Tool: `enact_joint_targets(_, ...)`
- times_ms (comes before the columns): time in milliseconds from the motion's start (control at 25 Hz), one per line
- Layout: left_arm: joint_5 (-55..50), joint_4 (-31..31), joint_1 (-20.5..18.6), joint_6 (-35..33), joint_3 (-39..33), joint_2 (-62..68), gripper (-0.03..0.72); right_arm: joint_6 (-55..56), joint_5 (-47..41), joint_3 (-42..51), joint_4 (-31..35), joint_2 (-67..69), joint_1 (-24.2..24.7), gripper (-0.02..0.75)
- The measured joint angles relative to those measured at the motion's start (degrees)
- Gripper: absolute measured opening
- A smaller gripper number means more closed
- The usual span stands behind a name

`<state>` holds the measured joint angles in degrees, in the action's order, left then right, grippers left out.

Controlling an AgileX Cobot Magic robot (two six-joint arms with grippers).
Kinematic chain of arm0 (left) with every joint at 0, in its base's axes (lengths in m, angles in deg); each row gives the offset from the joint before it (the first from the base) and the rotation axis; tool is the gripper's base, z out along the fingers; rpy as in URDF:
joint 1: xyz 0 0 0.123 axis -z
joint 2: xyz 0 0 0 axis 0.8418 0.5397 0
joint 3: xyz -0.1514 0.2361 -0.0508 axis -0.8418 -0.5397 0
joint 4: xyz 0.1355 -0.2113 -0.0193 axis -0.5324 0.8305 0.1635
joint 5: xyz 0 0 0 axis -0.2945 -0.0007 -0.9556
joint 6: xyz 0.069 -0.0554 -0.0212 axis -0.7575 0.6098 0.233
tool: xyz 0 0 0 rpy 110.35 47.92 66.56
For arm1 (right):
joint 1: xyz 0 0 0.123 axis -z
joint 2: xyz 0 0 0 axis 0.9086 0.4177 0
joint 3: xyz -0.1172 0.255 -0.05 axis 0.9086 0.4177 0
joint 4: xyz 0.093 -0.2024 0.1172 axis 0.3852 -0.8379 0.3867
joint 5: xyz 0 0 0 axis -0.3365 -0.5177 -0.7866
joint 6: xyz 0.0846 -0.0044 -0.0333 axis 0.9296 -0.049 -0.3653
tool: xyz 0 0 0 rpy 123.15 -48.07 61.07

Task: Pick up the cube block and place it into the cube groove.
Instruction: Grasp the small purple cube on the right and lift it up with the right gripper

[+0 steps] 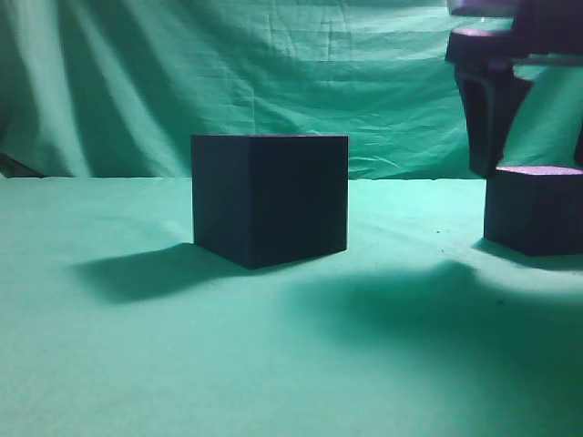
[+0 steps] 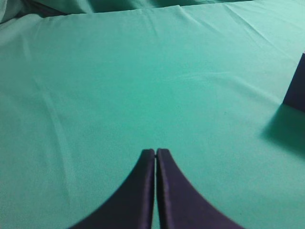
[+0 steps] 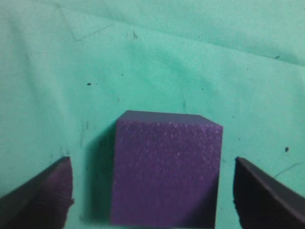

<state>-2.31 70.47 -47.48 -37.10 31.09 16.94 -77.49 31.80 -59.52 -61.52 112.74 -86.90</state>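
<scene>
The cube block (image 1: pixel 536 208), a small purple cube with a lighter top, rests on the green cloth at the far right. In the right wrist view the cube block (image 3: pixel 167 169) lies between my open right gripper's (image 3: pixel 152 191) two fingers, with gaps on both sides. In the exterior view the right gripper (image 1: pixel 510 118) hangs just above and behind the block. The cube groove (image 1: pixel 270 198), a large near-black box, stands mid-table; its edge shows at the right of the left wrist view (image 2: pixel 296 88). My left gripper (image 2: pixel 156 152) is shut and empty over bare cloth.
A green cloth (image 1: pixel 137 364) covers the table and hangs as a backdrop behind. The box casts a shadow to its left (image 1: pixel 137 273), and the right arm casts a wide shadow over the front right cloth (image 1: pixel 437 309).
</scene>
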Motion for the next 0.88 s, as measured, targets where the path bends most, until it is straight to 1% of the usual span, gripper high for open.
enact_joint_targets(40, 0.00, 0.00, 0.00, 0.00, 0.00, 0.00, 0.000, 0.12, 0.41, 0.00, -0.30, 0.69, 0.00, 0.601)
enact_joint_targets(80, 0.00, 0.00, 0.00, 0.00, 0.00, 0.00, 0.000, 0.23, 0.68, 0.00, -0.50, 1.50, 0.00, 0.589)
enact_joint_targets(120, 0.00, 0.00, 0.00, 0.00, 0.00, 0.00, 0.000, 0.22, 0.92, 0.00, -0.73, 2.27, 0.00, 0.595)
enact_joint_targets(280, 0.00, 0.00, 0.00, 0.00, 0.00, 0.00, 0.000, 0.46, 1.44, -0.10, -0.95, 3.98, 0.00, 0.431)
enact_joint_targets(320, 0.00, 0.00, 0.00, 0.00, 0.00, 0.00, 0.000, 0.46, 1.44, -0.26, -0.95, 3.98, 0.00, 0.417)
enact_joint_targets(360, 0.00, 0.00, 0.00, 0.00, 0.00, 0.00, 0.000, 0.58, 1.17, -0.54, -0.95, 4.01, 0.00, 0.430)
enact_joint_targets(440, 0.00, 0.00, 0.00, 0.00, 0.00, 0.00, 0.000, 0.58, -0.27, -1.65, -0.95, 4.12, 0.00, 0.430)
enact_joint_targets(640, 0.00, 0.00, 0.00, 0.00, 0.00, 0.00, 0.000, -0.76, -7.04, -8.63, -0.95, 3.50, -1.06, 0.430)
enact_joint_targets(760, 0.00, 0.00, 0.00, 0.00, 0.00, 0.00, 0.000, -2.19, -11.64, -14.97, -0.35, 2.38, -4.24, 0.430)
enact_joint_targets(880, 0.00, 0.00, 0.00, 0.00, 0.00, 0.00, 0.000, -3.52, -17.09, -21.55, 1.79, 2.34, -9.58, 0.430)
